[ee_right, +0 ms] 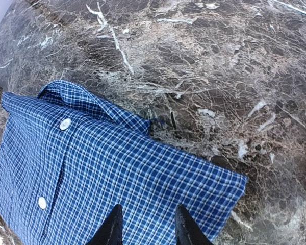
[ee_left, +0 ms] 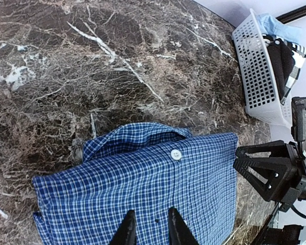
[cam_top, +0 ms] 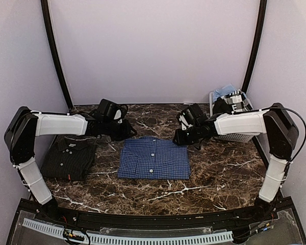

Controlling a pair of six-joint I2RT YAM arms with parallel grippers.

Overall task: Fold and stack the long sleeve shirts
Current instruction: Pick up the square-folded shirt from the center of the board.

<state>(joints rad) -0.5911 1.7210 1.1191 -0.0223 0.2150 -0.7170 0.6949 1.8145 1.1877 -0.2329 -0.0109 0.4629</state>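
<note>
Here: a dark brown marble bench (cam_top: 214, 168) with white veins. Pale plain walls stand on three sides, and two black poles (cam_top: 53, 51) curve up at the back corners.

The blue check shirt (cam_top: 154, 158) lies folded flat at frame centre, collar toward the back wall. The near-black shirt (cam_top: 70, 158) lies folded at centre left, apart from it with bare marble between. A white basket (cam_top: 233, 133) sits at upper right.

My left pincer (ee_left: 152, 230) hangs over the blue shirt, jaws a little apart, nothing in them. My right pincer (ee_right: 149, 228) hangs over its other side, also parted and empty.

Only the overhead view shows the dark shirt. The left wrist view gives the basket's slotted wall and the blue and black-and-white cloth (ee_left: 290, 56) inside.
</note>
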